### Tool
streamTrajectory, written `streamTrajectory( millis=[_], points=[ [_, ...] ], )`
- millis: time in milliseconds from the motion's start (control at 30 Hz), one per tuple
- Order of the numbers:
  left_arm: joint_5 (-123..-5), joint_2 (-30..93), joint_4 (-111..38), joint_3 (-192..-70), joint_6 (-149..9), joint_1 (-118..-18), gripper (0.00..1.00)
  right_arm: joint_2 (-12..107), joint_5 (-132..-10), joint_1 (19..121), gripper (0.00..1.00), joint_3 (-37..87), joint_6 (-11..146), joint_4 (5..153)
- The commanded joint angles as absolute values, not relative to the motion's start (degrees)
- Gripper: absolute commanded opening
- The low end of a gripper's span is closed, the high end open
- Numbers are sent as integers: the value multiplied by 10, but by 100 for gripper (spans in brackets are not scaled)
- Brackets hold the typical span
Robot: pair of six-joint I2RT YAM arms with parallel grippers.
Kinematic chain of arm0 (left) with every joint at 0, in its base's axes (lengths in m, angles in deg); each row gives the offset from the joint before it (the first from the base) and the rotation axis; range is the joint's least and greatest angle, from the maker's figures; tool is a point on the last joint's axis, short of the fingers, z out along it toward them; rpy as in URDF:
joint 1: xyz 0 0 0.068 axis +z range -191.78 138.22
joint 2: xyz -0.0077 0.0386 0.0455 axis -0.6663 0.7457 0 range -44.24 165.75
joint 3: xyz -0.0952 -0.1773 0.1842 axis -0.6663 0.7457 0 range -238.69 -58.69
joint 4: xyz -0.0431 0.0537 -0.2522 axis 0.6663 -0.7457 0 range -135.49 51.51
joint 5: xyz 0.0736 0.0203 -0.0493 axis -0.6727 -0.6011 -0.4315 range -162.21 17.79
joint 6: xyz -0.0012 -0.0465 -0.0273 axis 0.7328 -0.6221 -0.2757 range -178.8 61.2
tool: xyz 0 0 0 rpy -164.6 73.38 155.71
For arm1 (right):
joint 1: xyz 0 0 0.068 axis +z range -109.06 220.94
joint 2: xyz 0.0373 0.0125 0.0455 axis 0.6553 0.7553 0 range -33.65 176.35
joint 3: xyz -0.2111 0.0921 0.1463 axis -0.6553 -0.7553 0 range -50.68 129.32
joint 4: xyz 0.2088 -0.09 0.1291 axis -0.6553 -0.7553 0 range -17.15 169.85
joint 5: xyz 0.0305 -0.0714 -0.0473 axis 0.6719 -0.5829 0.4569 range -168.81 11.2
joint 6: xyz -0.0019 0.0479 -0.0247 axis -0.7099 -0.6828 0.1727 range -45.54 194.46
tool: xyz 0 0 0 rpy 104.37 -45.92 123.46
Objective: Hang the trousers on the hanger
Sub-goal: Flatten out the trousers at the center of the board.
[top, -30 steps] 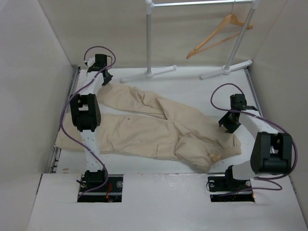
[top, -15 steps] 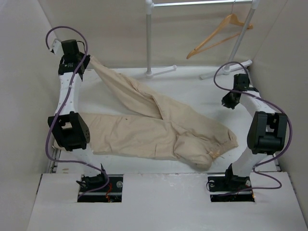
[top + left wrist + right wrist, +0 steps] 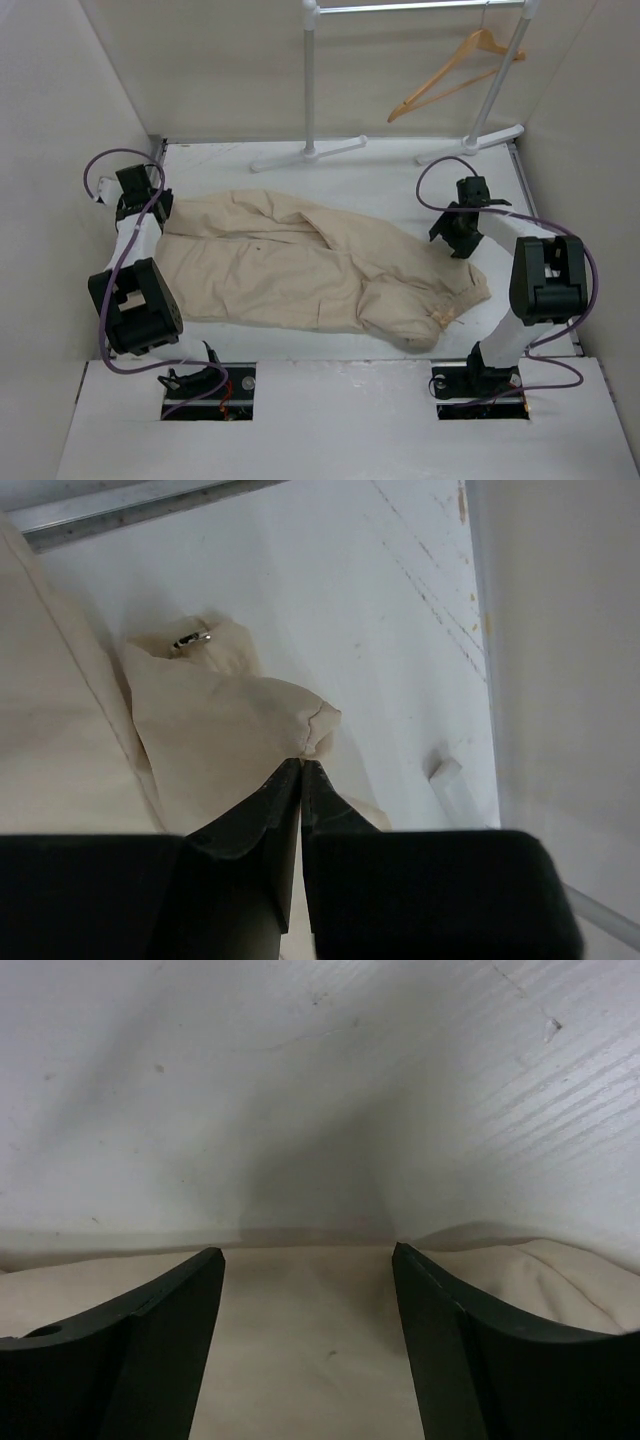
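There are two arms, one pair of trousers [image 3: 310, 265] with two legs, and one hanger [image 3: 455, 72]. The trousers lie mostly flat in the middle of the table [image 3: 390, 180]. Their waist is at 4 o'clock and the leg ends are at 9 o'clock.

The left gripper [image 3: 302, 765] has its jaws pressed together on a small fold of a leg end. From above, the arm hides that spot. A tiny shiny bit [image 3: 190, 638] on the cloth is too small to make out.

The right gripper [image 3: 308, 1255] is at 3 o'clock, jaws spread wide, just above the trousers' edge.

A moment ago the left arm held one leg up high; now the arm is lower, but the leg end is still off the table. The right gripper has come closer to the trousers.

At 1 o'clock, far back, the hanger hangs on the rack [image 3: 310, 80], well apart from the trousers. The rack's top is cut off.
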State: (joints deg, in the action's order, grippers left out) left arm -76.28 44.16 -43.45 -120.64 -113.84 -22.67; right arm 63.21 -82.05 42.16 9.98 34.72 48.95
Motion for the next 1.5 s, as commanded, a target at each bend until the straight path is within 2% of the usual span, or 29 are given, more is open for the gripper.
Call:
streamTrajectory(
  millis=[0, 133, 167, 267, 333, 367, 533, 667, 733, 833, 867, 967, 1100, 1133, 1167, 1233, 1300, 1400, 1467],
  points=[
    [-744, 424, -370, -1224, -1152, -232, 4, 626, -836, 422, 73, 105, 361, 488],
    [-738, 442, -370, -1244, -1152, -239, 4, 654, -814, 447, 60, 130, 364, 464],
    [-736, 447, -370, -1249, -1152, -241, 4, 658, -800, 454, 52, 134, 366, 462],
    [-735, 459, -370, -1260, -1152, -249, 4, 663, -774, 456, 14, 138, 362, 463],
    [-734, 465, -370, -1268, -1155, -253, 4, 665, -761, 452, 3, 146, 356, 475],
    [-733, 470, -370, -1274, -1156, -257, 4, 663, -762, 446, 1, 153, 347, 485],
    [-715, 495, -373, -1340, -1172, -278, 2, 680, -763, 399, 0, 249, 324, 526],
    [-707, 512, -393, -1426, -1184, -290, 2, 750, -784, 359, 1, 355, 323, 522],
    [-706, 513, -400, -1464, -1186, -295, 2, 783, -789, 351, 11, 395, 322, 527],
    [-697, 489, -387, -1480, -1187, -298, 2, 777, -792, 353, 48, 404, 315, 521],
    [-692, 474, -376, -1470, -1187, -298, 2, 757, -795, 354, 54, 392, 315, 526],
    [-676, 400, -297, -1362, -1184, -284, 4, 682, -826, 379, 61, 328, 312, 547],
    [-710, 317, -243, -1134, -1187, -229, 9, 594, -848, 439, 62, 191, 290, 574],
    [-720, 318, -250, -1106, -1187, -217, 12, 582, -848, 452, 62, 160, 286, 586],
    [-732, 327, -261, -1070, -1187, -199, 21, 571, -850, 459, 62, 133, 282, 591],
    [-730, 343, -276, -1048, -1187, -173, 34, 555, -855, 462, 62, 95, 280, 599],
    [-729, 339, -295, -1048, -1185, -163, 36, 542, -845, 460, 62, 77, 283, 602],
    [-739, 319, -308, -1072, -1176, -167, 46, 518, -843, 442, 60, 69, 288, 600],
    [-745, 329, -316, -1101, -1162, -195, 47, 510, -845, 437, 43, 71, 289, 598]
  ],
)
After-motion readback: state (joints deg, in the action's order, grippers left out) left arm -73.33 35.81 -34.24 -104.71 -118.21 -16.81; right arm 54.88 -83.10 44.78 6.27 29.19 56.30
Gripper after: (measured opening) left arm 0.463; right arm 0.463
